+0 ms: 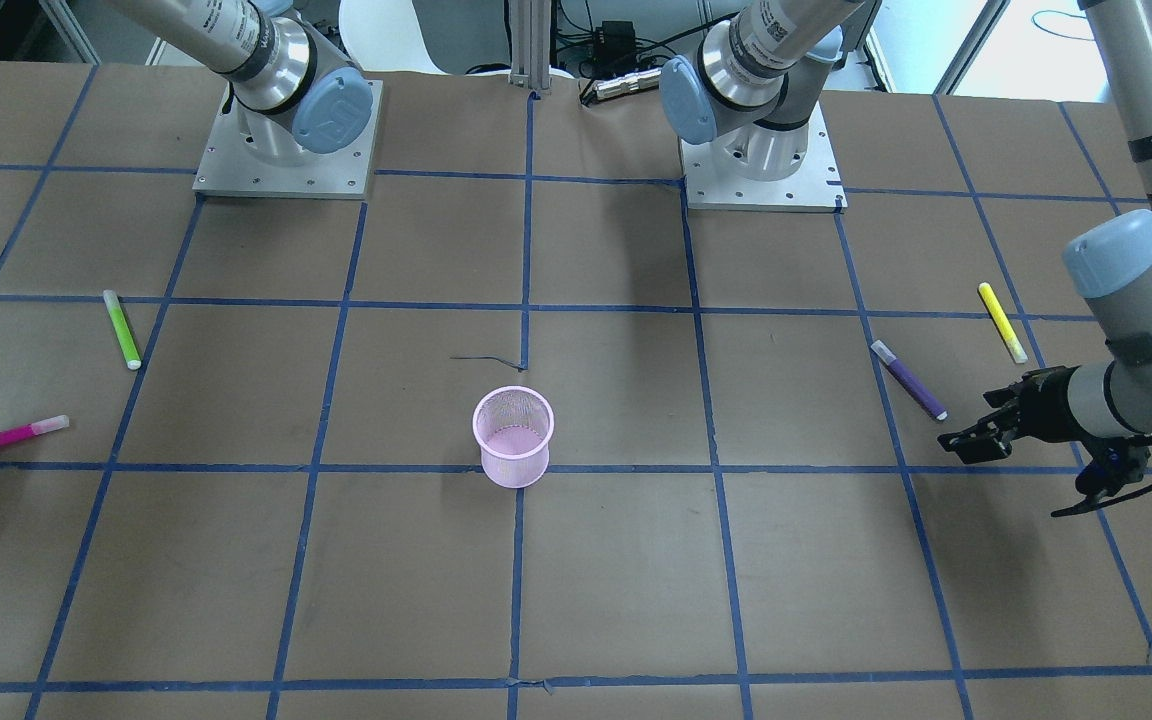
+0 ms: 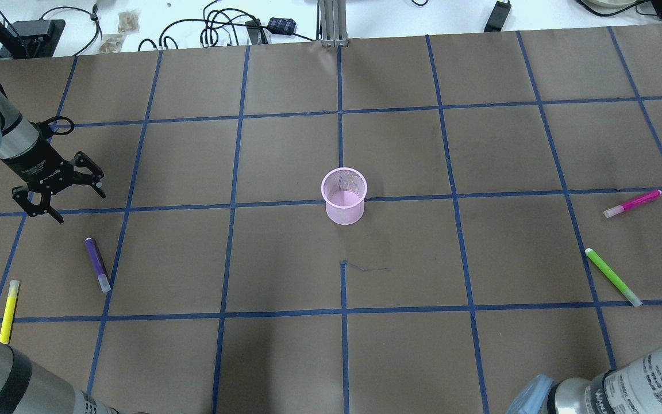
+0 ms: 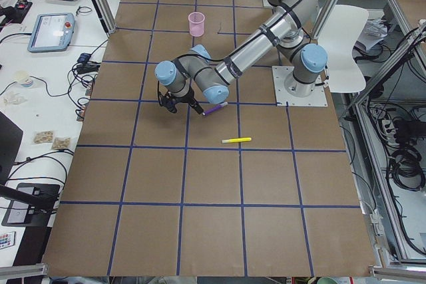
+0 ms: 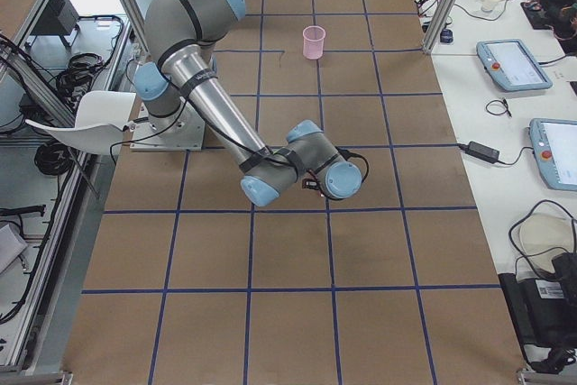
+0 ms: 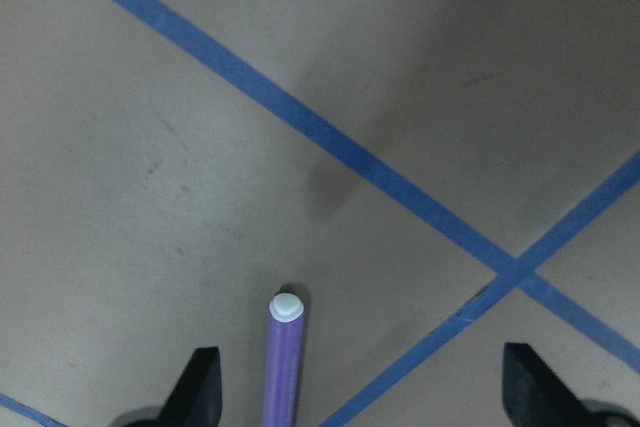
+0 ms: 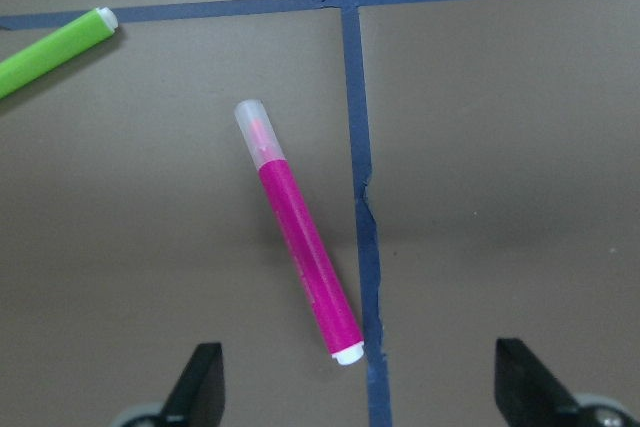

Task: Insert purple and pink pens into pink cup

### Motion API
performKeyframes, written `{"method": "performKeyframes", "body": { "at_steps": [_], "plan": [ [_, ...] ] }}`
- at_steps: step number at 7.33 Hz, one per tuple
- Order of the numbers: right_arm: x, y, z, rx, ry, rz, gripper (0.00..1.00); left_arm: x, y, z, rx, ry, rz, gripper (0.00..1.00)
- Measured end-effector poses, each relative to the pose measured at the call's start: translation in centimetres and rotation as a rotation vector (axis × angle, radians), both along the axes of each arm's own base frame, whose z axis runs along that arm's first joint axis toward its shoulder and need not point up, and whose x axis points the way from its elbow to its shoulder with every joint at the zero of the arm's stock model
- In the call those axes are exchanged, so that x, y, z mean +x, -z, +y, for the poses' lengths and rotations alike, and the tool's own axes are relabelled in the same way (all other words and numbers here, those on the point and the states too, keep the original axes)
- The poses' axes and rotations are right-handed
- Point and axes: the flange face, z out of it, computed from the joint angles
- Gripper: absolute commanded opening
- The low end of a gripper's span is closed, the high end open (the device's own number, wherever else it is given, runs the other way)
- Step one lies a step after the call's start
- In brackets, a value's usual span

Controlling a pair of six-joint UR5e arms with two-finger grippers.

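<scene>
**Both pens lie on the table, both grippers stand open**

At the far left of the overhead view a yellow pen [image 2: 8, 311] lies flat. The left gripper [image 2: 80, 207] hangs near it, fingers spread apart and holding nothing. The purple pen [image 2: 97, 265] lies just beside it. The pink cup [image 2: 343, 195] stands upright at the centre of the table [image 2: 285, 356]. At the right lie the pink pen [image 2: 632, 203] and a green pen [image 2: 613, 276], apart. The right gripper [image 6: 360, 392] is over the pink pen, fingers wide apart, not touching it.

Teach pendants [image 3: 50, 31], tangled cables [image 3: 403, 161] and a tape-gridded table [image 2: 285, 259] mark a robotics lab.
</scene>
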Motion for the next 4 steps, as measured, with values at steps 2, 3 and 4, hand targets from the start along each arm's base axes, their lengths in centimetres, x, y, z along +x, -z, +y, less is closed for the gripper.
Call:
{"method": "performKeyframes", "body": {
  "at_steps": [2,3,4],
  "plan": [
    [0.3,3.3,-0.3,-0.016,-0.062,-0.1,0.89,-0.2,1.8,1.3,0.054,-0.005,0.034,0.99],
    [0.5,4.2,-0.4,-0.02,-0.082,-0.129,0.9,-0.5,2.7,1.9,0.068,-0.008,0.044,0.97],
    [0.5,5.0,-0.4,-0.022,-0.1,-0.142,0.9,-0.6,3.2,2.2,0.075,-0.008,0.049,0.88]
  ]
}}
